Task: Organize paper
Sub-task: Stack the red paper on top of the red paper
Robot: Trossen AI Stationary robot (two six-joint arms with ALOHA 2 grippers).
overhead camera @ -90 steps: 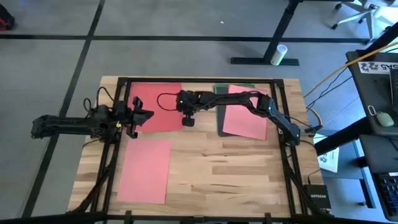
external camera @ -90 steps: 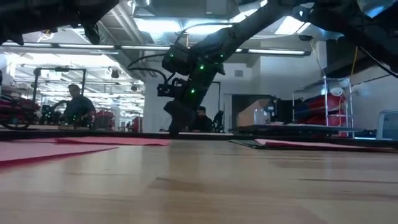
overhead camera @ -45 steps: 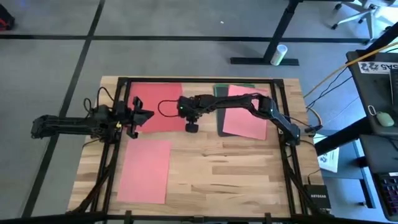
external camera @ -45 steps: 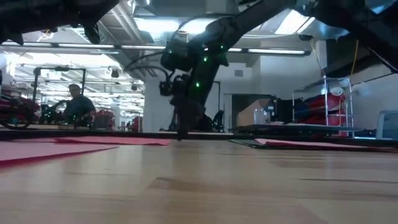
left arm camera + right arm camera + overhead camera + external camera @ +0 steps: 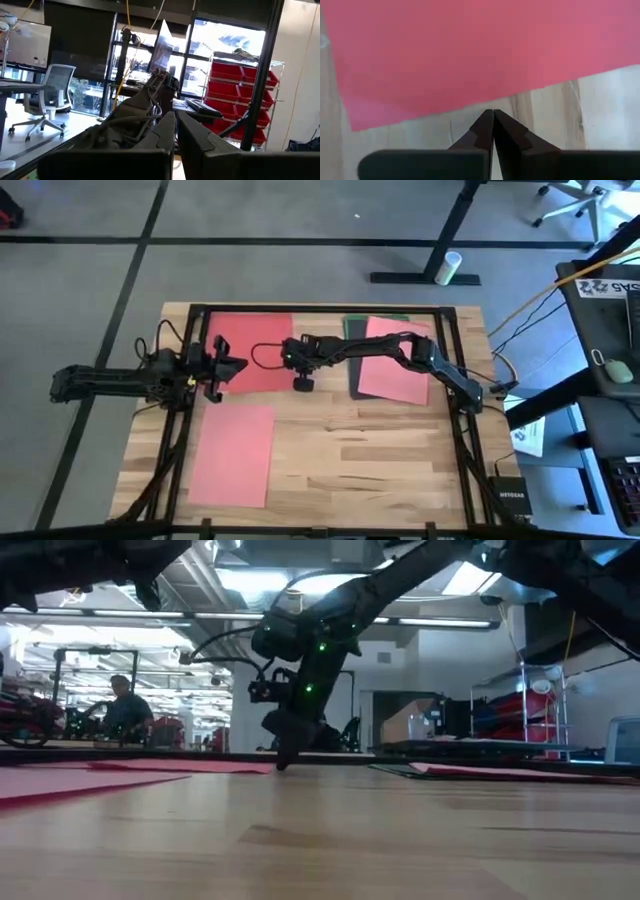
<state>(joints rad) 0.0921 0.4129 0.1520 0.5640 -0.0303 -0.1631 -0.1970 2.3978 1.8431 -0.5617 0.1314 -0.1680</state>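
Note:
A red sheet (image 5: 250,350) lies flat at the table's far left, and a pink sheet (image 5: 235,453) lies nearer me. At the far right, another pink sheet (image 5: 395,360) lies on a dark grey one (image 5: 353,375) and a green one (image 5: 375,320). My right gripper (image 5: 300,383) is shut and points down at the red sheet's right edge (image 5: 470,102), close to its near corner; in the low view its tips (image 5: 283,766) are down at table height. My left gripper (image 5: 225,367) is shut and hangs level above the red sheet's left edge, holding nothing. My right gripper comes from above with its shut fingertips (image 5: 487,122) right at the red sheet's right edge (image 5: 470,102), over bare wood. Whether the tips touch the paper or the table, I cannot tell. The sheet lies flat.
A black frame (image 5: 320,309) runs round the table's far and side edges. Bare wood (image 5: 370,450) fills the near right. The room behind holds a person (image 5: 125,710) at a desk and red bins (image 5: 235,95).
My right gripper has come down and a little toward the table's near edge, then slightly toward the left, ending at the red sheet's right edge. The sheets lie as before.

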